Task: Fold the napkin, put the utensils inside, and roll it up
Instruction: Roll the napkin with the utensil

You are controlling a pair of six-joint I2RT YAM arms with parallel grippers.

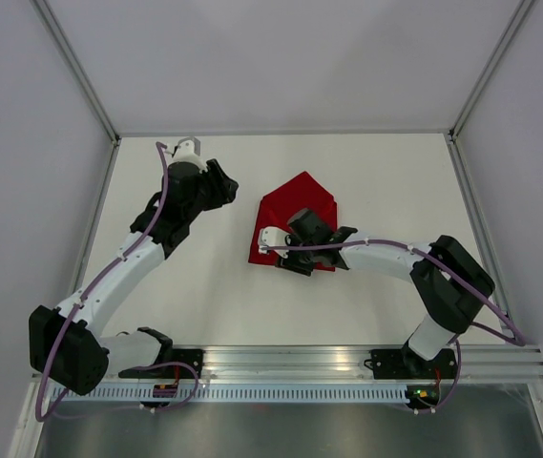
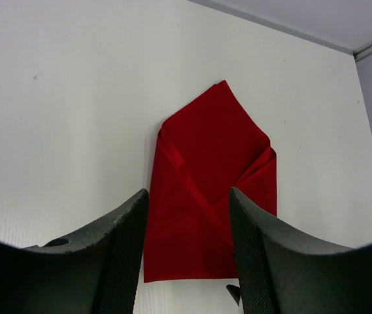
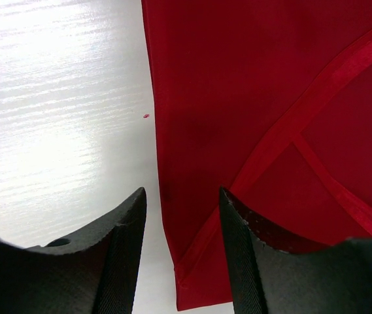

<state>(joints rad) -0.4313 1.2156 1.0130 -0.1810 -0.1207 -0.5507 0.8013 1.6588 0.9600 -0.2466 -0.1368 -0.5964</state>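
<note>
The red napkin [image 1: 295,200] lies folded on the white table, pointed at its far end with its sides folded inward. It also shows in the left wrist view [image 2: 205,170] and the right wrist view [image 3: 238,98]. No utensil shows in any view. My right gripper [image 1: 290,260] is open and empty, low over the napkin's near left part; in its wrist view [image 3: 182,255] the jaws straddle the napkin's edge near a corner. My left gripper [image 1: 225,186] is open and empty, left of the napkin and apart from it, facing it [image 2: 189,255].
The white table [image 1: 376,181] is bounded by grey walls with metal corner posts. An aluminium rail [image 1: 347,361] with the arm bases runs along the near edge. A tiny red speck [image 3: 146,116] lies on the table beside the napkin.
</note>
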